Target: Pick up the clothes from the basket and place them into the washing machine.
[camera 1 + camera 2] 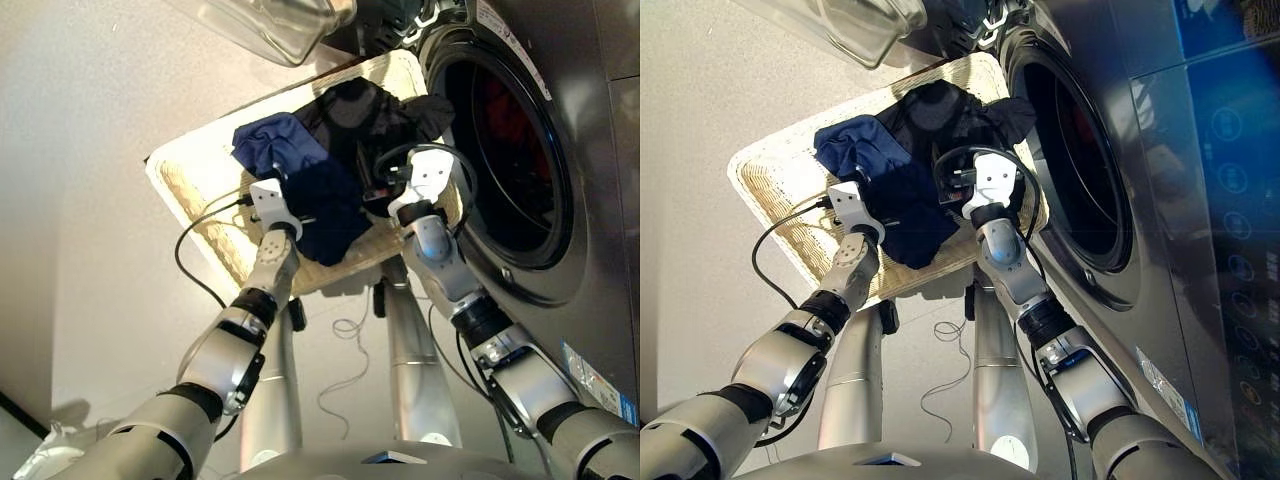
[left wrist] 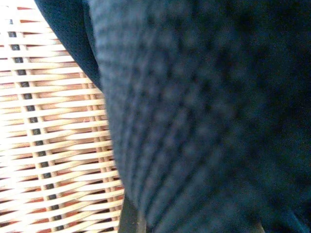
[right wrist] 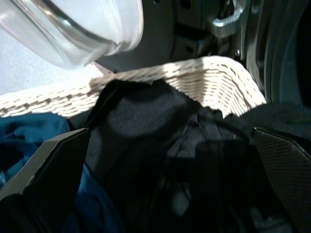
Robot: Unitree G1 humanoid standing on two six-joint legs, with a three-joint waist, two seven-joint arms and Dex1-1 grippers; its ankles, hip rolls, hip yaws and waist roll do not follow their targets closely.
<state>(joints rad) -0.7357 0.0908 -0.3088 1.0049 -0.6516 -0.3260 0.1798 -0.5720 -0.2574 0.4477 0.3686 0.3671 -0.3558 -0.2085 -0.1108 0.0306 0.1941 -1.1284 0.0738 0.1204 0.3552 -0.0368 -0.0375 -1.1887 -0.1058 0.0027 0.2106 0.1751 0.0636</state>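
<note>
The cream woven basket (image 1: 190, 185) holds a navy blue garment (image 1: 300, 165) and a black garment (image 1: 370, 115) piled toward the washing machine (image 1: 585, 200). An orange-red garment (image 1: 508, 125) lies inside the round drum hole. My left gripper (image 1: 300, 215) is pressed into the navy cloth (image 2: 209, 116), which fills the left wrist view and hides its fingers. My right gripper (image 3: 170, 194) hangs open just over the black garment (image 3: 146, 141) near the basket's corner by the drum, its fingers (image 3: 53, 179) spread with nothing between them.
The clear glass porthole door (image 1: 270, 25) is swung open above the basket's far edge. A thin cord (image 1: 345, 370) lies on the pale floor below the basket. The machine's dark front fills the right side.
</note>
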